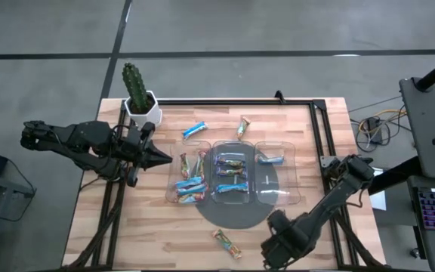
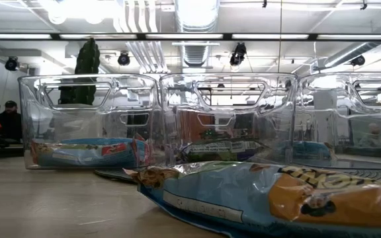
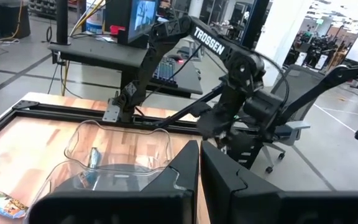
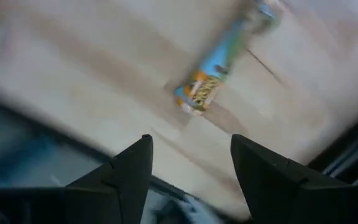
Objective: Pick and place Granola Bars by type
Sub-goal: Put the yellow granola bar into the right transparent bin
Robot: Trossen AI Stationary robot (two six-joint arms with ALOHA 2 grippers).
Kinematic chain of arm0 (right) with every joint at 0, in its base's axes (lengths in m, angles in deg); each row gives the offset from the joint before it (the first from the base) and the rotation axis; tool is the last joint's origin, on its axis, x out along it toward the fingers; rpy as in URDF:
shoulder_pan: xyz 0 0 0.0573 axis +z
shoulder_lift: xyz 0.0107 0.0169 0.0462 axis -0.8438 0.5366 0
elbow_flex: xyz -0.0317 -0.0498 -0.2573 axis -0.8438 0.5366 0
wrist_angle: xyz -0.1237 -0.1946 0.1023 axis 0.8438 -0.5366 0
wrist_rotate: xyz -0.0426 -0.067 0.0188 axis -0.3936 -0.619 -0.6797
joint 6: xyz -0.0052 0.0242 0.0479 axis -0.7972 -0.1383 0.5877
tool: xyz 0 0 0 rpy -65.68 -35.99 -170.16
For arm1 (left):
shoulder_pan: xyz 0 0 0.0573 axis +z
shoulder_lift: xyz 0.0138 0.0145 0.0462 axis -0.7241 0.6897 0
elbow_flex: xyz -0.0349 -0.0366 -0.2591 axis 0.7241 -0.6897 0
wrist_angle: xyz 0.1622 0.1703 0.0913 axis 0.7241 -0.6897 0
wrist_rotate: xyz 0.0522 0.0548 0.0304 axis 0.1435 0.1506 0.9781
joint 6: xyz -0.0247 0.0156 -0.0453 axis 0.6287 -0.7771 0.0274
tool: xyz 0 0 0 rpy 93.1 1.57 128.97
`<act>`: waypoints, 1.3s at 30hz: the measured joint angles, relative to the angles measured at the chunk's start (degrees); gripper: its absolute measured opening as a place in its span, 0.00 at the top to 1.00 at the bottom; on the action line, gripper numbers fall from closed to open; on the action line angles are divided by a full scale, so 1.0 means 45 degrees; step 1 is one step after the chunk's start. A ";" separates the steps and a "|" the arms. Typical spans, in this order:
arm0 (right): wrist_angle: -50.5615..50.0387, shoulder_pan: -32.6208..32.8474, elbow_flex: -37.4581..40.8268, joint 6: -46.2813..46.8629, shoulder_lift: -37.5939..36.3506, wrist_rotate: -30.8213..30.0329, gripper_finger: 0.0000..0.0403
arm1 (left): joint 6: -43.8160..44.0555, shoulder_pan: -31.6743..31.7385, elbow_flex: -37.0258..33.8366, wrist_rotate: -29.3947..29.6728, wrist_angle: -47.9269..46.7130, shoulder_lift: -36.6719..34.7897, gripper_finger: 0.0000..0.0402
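- The right arm's dark two-finger tool (image 4: 190, 165) is hovering near the front edge of the pale wooden desk (image 1: 112, 227), its fingers (image 4: 132, 165) standing wide apart and gripping nothing.
- Just beyond that tool, a multicoloured wrapped granola bar (image 1: 227, 243) is lying flat on the bare desk, close to the near edge and apart from the fingers.
- The left arm's tool (image 1: 165, 159) is waiting at the left end of the clear plastic three-compartment tray (image 1: 297, 181), its fingers pressed together and empty.
- Bright blue and multicoloured wrapped bars (image 1: 190, 185) are lying in the tray's left compartment, darker multicoloured bars (image 1: 231, 175) are lying in the middle one, and a single blue bar (image 1: 271, 159) is resting in the right one.
- Two more bars, one blue (image 1: 195, 130) and one multicoloured (image 1: 243, 127), are lying on the desk beyond the tray.
- A green cactus in a white pot (image 1: 137, 97) is standing at the far left corner.
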 joint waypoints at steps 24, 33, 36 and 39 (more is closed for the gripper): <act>0.0266 0.0000 0.0145 -2.7959 -0.0005 0.0009 0.48 | -0.0407 0.0003 0.0000 0.0639 -0.0115 0.0005 1.00; 0.2144 -0.0063 0.2448 -2.8654 0.0010 -0.0916 0.49 | -0.0446 0.0005 0.0000 0.0981 -0.0183 0.0049 1.00; 0.3358 -0.0063 0.3102 -2.8313 0.0011 -0.0990 0.49 | -0.0480 0.0005 0.0000 0.0981 -0.0188 0.0049 1.00; 0.4089 -0.0029 0.3497 -2.8057 0.0015 -0.1018 0.49 | -0.0480 0.0005 0.0000 0.0981 -0.0183 0.0049 1.00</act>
